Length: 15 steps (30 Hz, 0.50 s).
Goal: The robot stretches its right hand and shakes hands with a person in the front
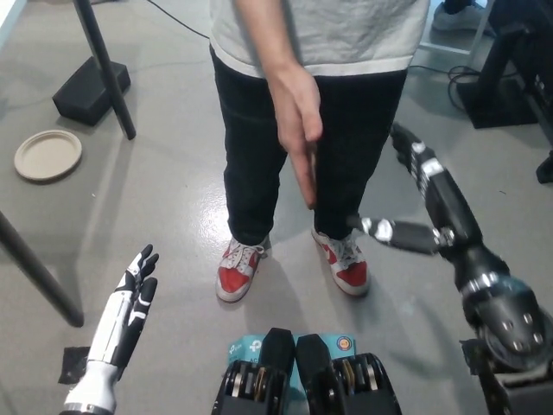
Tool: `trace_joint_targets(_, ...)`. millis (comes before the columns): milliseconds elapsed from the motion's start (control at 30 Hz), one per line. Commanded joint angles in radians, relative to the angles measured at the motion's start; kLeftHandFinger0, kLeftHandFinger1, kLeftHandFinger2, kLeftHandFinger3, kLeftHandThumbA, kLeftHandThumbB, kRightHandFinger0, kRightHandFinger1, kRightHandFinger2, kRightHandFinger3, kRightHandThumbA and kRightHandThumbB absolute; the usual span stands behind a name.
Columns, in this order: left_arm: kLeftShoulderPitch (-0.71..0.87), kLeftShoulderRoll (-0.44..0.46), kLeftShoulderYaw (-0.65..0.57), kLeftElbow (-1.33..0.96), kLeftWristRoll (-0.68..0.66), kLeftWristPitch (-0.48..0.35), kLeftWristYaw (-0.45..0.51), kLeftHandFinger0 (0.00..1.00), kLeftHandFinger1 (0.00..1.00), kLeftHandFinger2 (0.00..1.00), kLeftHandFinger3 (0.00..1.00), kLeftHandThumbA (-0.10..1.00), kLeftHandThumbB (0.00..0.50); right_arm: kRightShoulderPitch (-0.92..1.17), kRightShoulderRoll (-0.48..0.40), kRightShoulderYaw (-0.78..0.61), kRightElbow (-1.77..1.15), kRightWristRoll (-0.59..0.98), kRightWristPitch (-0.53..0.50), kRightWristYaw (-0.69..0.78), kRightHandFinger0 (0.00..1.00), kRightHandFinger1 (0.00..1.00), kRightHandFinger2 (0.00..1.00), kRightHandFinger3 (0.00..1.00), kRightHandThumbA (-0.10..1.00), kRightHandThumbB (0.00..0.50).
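The black right hand [423, 203] is raised and spread wide, holding nothing, its thumb pointing toward the person's hand [298, 130] but not touching it. That hand hangs fingers down, flat and edge-on, in front of the person's dark trousers [251, 164], above red-and-white shoes [238, 270]. The white left hand [130, 307] rests low at the left, fingers straight and empty; a round plate [47, 154] lies on the floor further left.
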Motion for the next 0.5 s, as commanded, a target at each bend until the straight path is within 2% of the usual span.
trace_joint_targets(0, -0.004, -0.004, 0.004, 0.006, 0.001, -0.061, 0.028, 1.00, 1.00, 1.00, 1.00, 1.00, 0.049, -0.102, 0.022, 0.018, 0.043, -0.057, 0.046, -0.026, 1.00, 1.00, 1.00, 1.00, 1.00, 0.313)
trace_joint_targets(467, -0.008, -0.003, 0.001, -0.010, 0.013, -0.048, 0.025, 1.00, 1.00, 1.00, 1.00, 1.00, 0.030, -0.312, 0.077, 0.036, 0.307, -0.087, 0.073, -0.041, 1.00, 1.00, 1.00, 1.00, 1.00, 0.332)
